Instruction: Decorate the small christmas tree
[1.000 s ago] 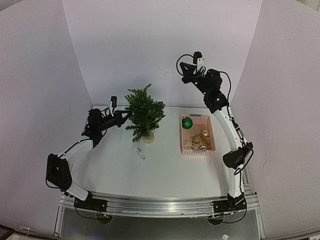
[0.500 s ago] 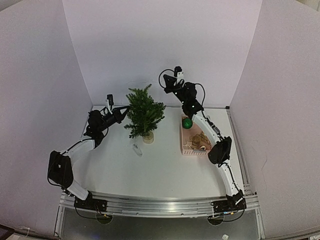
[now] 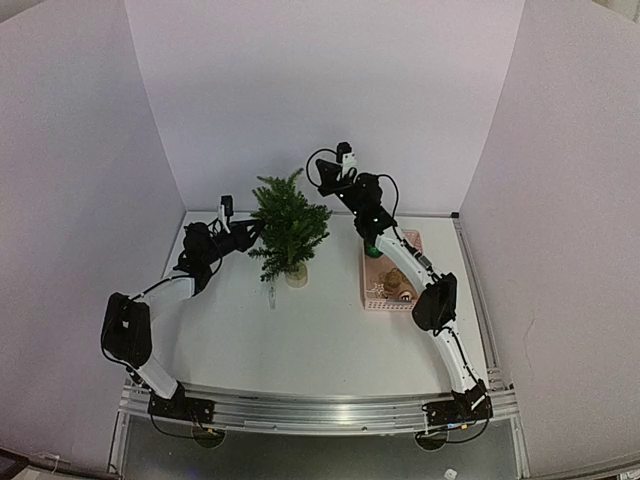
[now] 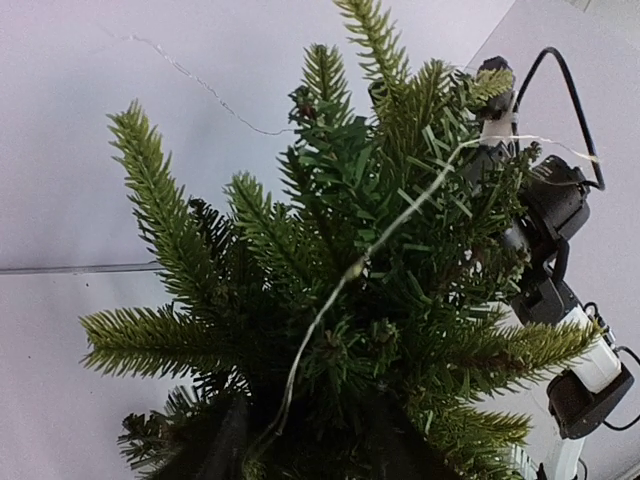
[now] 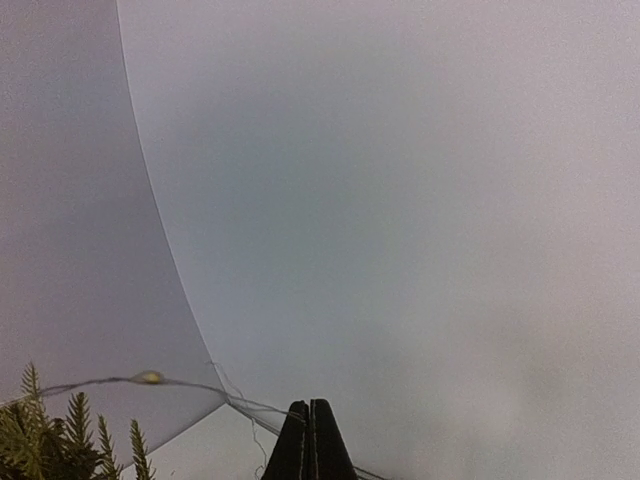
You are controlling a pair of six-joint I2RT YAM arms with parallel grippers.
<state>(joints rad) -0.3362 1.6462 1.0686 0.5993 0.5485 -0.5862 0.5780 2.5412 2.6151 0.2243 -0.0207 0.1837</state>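
Top view: the small christmas tree stands upright at the back of the white tabletop. My left gripper is at its left flank, my right gripper is up near its top, and the pink basket sits just to its right.

Left wrist: the light wire lies across the needles, so there's a snag risk. I can't tell the left gripper's opening.

Right wrist: the gripper is pinched closed on the wire. I judge a hard pull could tip the tree or slip the wire. The tabletop is smooth, the walls plain and pale.
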